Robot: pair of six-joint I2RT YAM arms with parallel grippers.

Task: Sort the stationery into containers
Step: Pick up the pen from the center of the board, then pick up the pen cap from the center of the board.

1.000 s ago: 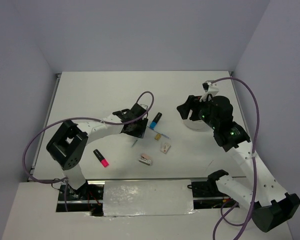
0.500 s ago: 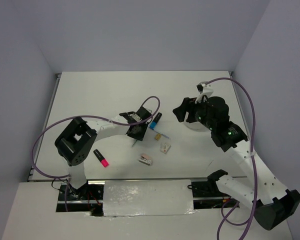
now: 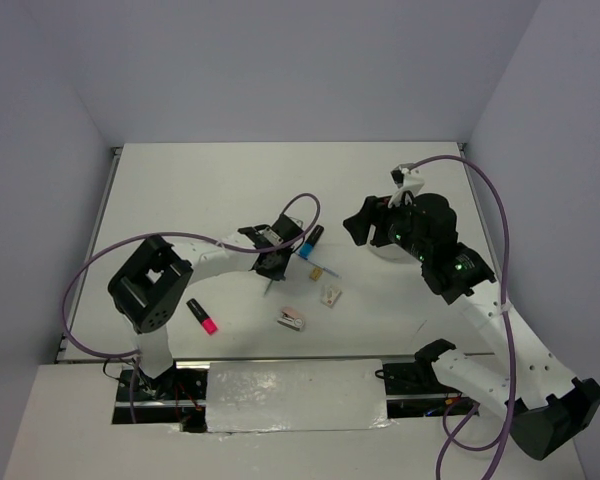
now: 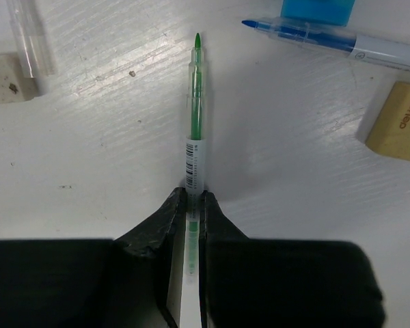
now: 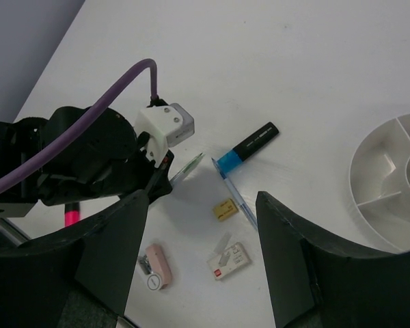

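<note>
The thin green pen [image 4: 195, 116] lies flat, its rear pinched in the left pincer [image 4: 192, 205]. The blue-ended black marker [image 5: 246, 149], blue pen [image 5: 239, 200] and yellow eraser [image 5: 224, 209] lie nearby, the divided white tub [image 5: 372, 174] apart.

White table [image 3: 210, 180] between plain pale lavender-grey walls [image 3: 280, 70] on three sides, under soft even light

White table [image 3: 200, 190], scattered stationery [image 3: 330, 295], tub [image 5: 376, 179]

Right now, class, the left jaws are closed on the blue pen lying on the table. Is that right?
No: the left jaws are closed on the green pen, which lies on the table; the left wrist view shows it.
</note>
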